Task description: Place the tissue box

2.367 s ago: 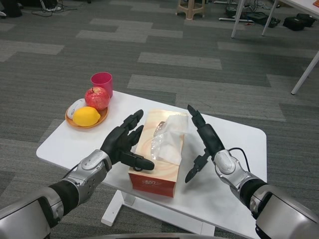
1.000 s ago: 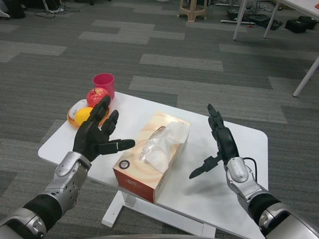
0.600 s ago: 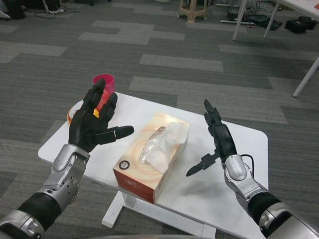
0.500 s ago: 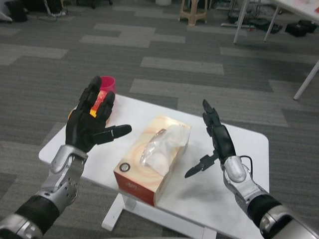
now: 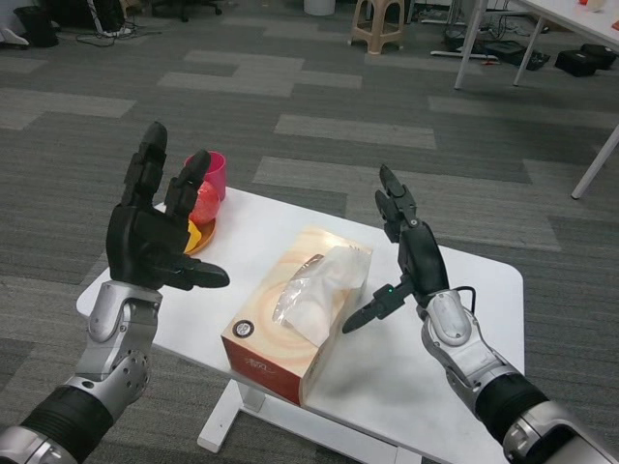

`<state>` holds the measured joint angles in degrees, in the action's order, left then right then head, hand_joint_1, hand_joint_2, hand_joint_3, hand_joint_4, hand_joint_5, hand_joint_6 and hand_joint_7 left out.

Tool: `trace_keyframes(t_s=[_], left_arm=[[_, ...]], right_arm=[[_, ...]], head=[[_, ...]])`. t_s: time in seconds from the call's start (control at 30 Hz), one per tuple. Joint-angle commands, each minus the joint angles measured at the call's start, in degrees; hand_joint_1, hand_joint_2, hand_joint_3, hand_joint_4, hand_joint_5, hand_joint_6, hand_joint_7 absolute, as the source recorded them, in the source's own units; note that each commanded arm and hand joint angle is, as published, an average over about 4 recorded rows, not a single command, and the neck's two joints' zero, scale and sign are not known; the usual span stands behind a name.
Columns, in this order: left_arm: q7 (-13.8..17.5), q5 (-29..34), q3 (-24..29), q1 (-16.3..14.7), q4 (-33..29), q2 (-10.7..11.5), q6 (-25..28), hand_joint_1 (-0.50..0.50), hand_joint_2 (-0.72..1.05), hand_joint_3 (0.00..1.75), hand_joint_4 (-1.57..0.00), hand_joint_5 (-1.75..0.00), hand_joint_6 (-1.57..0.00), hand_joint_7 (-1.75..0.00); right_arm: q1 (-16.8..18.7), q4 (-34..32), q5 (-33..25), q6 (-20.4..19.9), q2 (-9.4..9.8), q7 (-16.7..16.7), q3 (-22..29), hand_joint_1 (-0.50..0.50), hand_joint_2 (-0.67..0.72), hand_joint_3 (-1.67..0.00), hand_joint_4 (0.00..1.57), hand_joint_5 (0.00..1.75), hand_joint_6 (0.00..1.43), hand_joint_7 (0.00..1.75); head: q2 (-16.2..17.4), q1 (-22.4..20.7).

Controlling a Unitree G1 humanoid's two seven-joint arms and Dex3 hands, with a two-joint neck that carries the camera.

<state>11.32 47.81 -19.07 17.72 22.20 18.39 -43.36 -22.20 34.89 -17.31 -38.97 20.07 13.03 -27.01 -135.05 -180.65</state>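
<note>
Tissue box: the orange cardboard tissue box [image 5: 295, 324] with a white tissue sticking out lies flat on the white table [image 5: 464, 319], between both hands, untouched.
Left hand [image 5: 153, 237]: raised, fingers spread, holding nothing.
Right hand [image 5: 401, 256]: raised just right of the box, fingers apart, empty.

Grey patchwork carpet [image 5: 387, 97] (two tones) surrounds the white table [image 5: 464, 367].
</note>
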Motion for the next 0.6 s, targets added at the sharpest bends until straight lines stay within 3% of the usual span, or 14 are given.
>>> trace_keyframes(t_s=[0.03,0.33,0.6], left_arm=[[-0.2,-0.5,-0.1,-0.1,-0.2,0.0,-0.9,0.5,-0.1,0.0,0.0,-0.62,0.0,0.0],[0.0,0.8,-0.4,0.6,-0.2,0.0,-3.2,0.5,-0.1,0.0,0.0,-0.51,0.0,0.0],[0.0,1.1,-1.3,1.1,-0.3,0.0,-3.3,0.5,-0.1,0.0,0.0,-0.59,0.0,0.0]], right_arm=[[0.3,-1.3,-0.2,-0.2,-0.2,0.2,0.9,-0.46,0.22,-0.08,0.04,0.0,0.0,0.0],[0.7,-3.2,-0.2,-0.2,-0.29,0.2,2.0,-0.46,0.22,-0.08,0.04,0.0,0.0,0.0],[1.4,-4.8,-0.1,-0.3,-0.29,0.2,2.9,-0.46,0.22,-0.1,0.04,0.0,0.0,0.0]], head=[[-0.1,0.1],[-0.4,0.2],[-1.2,0.2]])
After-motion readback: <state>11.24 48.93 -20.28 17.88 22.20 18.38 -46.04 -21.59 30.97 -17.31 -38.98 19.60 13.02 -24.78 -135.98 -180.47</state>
